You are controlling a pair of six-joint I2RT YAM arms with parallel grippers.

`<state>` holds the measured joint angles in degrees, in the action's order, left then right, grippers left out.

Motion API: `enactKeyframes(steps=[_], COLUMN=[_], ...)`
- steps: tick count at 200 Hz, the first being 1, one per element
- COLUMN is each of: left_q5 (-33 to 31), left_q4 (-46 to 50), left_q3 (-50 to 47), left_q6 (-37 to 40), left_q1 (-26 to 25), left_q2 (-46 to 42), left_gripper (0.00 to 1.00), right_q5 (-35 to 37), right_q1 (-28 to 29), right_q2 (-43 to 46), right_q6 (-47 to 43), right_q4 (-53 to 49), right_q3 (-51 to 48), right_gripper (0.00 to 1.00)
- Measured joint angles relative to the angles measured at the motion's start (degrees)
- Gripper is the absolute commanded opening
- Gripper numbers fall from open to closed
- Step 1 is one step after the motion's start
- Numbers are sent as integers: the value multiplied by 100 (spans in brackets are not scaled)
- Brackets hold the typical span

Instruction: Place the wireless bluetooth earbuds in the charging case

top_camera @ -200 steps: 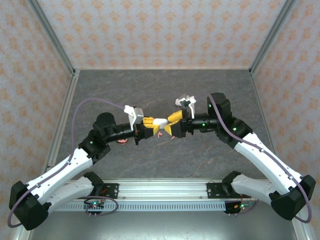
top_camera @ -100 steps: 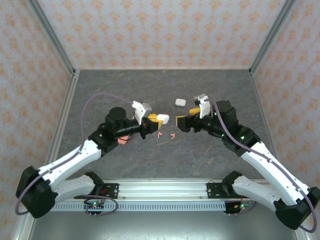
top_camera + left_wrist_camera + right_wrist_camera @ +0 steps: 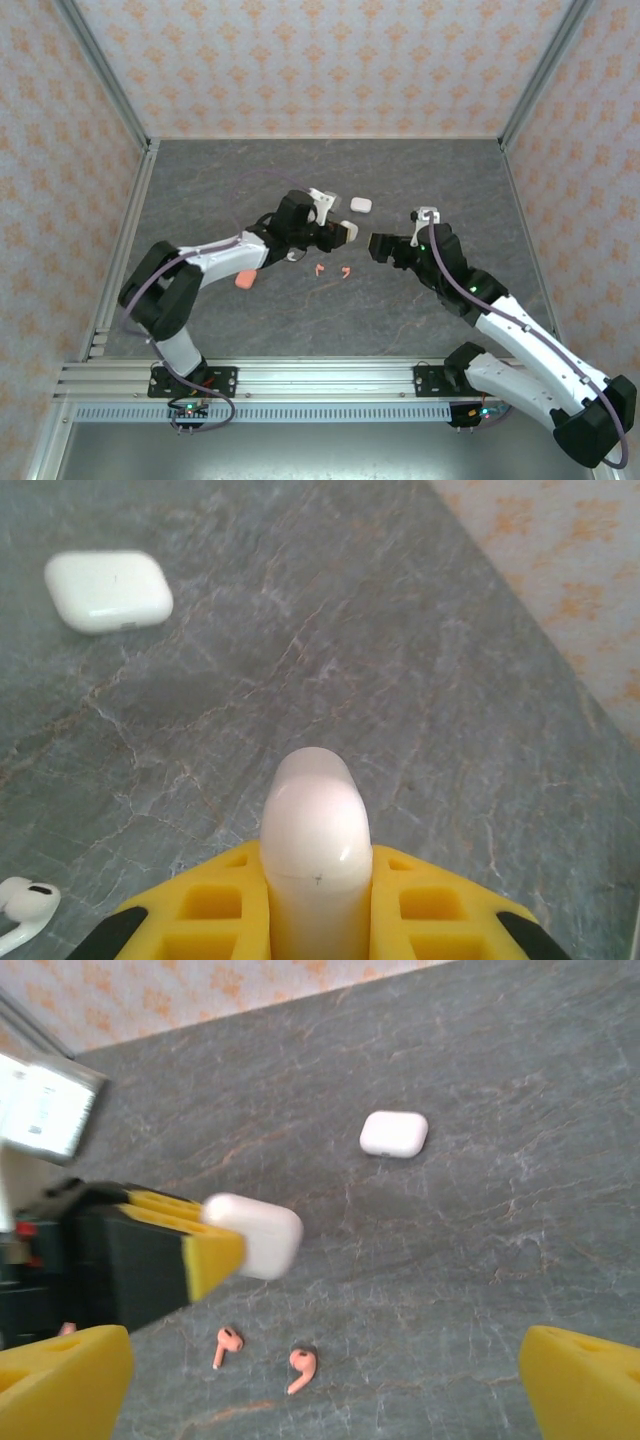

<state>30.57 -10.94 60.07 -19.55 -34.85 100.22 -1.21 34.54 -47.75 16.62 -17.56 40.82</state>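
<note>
On the grey stone-patterned table (image 3: 300,330), nearest the arm bases, a coral case (image 3: 245,279) lies beside the left forearm. A little farther in and to its right, the left coral earbud (image 3: 320,269) and the right coral earbud (image 3: 346,271) lie loose on the surface, close together but not touching, outside any case. Just beyond them the two grippers face each other. The left gripper (image 3: 333,235) has its yellow fingers clamped on a closed white charging case (image 3: 315,845), held clear of the table and jutting out past the fingertips. A white earbud (image 3: 22,900) lies on the table by that gripper, at the lower left edge of the left wrist view. The right gripper (image 3: 382,246) stands apart from the held case, its jaws spread wide with nothing between them. Farthest back, a second white charging case (image 3: 361,204) rests flat and closed on the table.
</note>
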Motion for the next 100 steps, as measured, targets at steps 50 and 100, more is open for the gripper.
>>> enactKeyframes(steps=[50,100], left_q5=[72,92], left_q4=[-72,-142], left_q3=[846,1084], left_q6=[-608,-957], left_q1=[0,0], left_q2=[1182,1847], left_gripper=[6,13], right_q5=[129,151], right_q1=[-11,-61], right_q2=[-28,-138], right_q6=[-59,-166], right_q4=[48,52], right_q3=[-13,-24], right_gripper=[99,99])
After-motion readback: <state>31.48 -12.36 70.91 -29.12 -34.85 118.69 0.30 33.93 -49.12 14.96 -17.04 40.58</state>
